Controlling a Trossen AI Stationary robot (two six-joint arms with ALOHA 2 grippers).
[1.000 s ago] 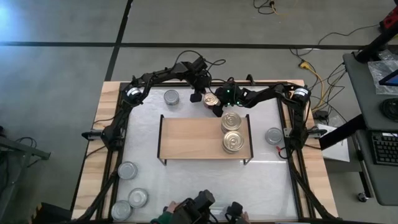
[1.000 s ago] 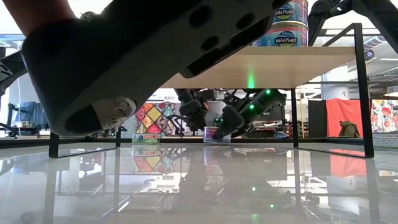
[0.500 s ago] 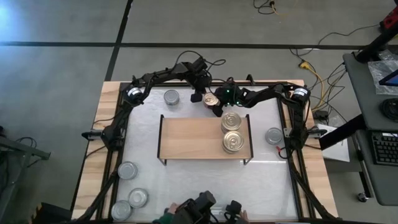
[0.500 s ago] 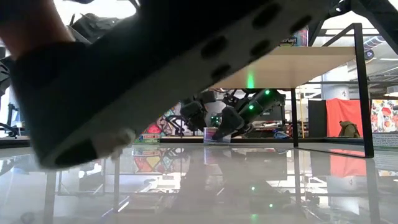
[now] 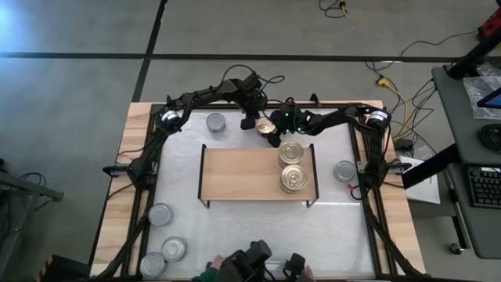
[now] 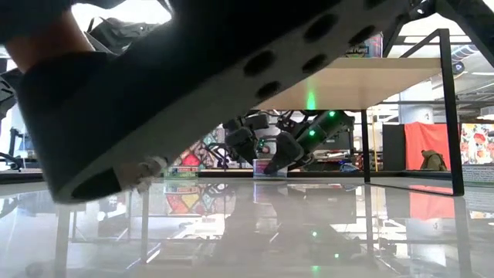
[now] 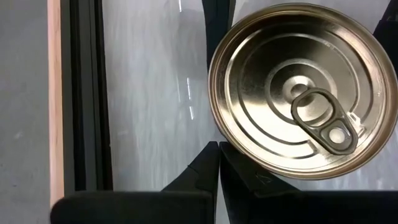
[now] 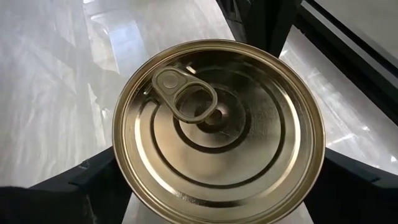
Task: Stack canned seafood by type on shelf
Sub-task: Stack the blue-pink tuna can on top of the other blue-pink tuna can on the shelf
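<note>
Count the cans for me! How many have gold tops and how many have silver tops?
Gold-topped cans: 3, two on the shelf at and, one behind it.
Silver-topped cans: 5, at.
Total: 8 cans.

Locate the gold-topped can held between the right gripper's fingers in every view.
High: gold can just behind the shelf.
Low: hidden behind the grippers under the shelf.
Left wrist: fills the right half.
Right wrist: centre.
Shared landmark: its pull-tab ring.
</note>
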